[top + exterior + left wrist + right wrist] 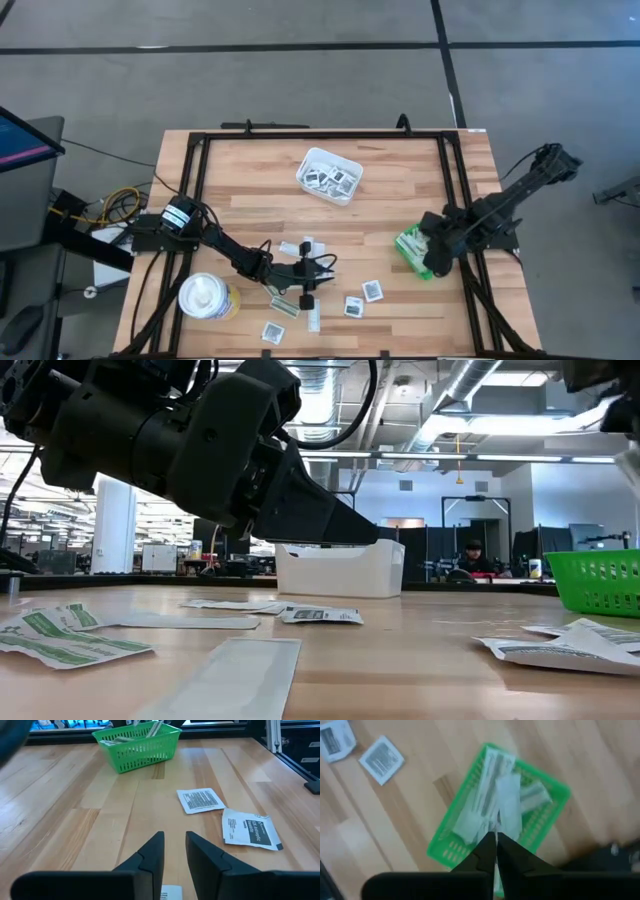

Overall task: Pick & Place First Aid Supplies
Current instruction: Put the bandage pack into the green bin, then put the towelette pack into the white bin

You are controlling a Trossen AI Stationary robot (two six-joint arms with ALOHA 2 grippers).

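Green plastic marks where the strips go: the green bin (pixel 417 250) at the right of the table already holds several narrow strips, and the right gripper (pixel 436 262) hangs directly over it with its fingers all but pressed together and nothing visibly between them. The left gripper (pixel 318 268) is low over the near middle of the table, its fingers (pixel 152 857) spread a little with bare wood showing in the gap, so it holds nothing. The first aid supplies (pixel 360 298) are scattered: square white packets lie near the front edge, some strips lie just beside the left gripper, and more packets fill the white tray (pixel 328 175) toward the far side. The likely trouble is the pick itself; these packets lie flat on the wood, so fingertips could slide over one or push it along rather than get under an edge. Where packets lie close together, the gripper could also take two at once. The butcher-block tabletop (pixel 250 190) is smooth and pale, framed by a black rail, with a white-lidded canister at its near left corner. Beyond it is an open workshop with ceiling ducts, strip lights and a person seated far back.
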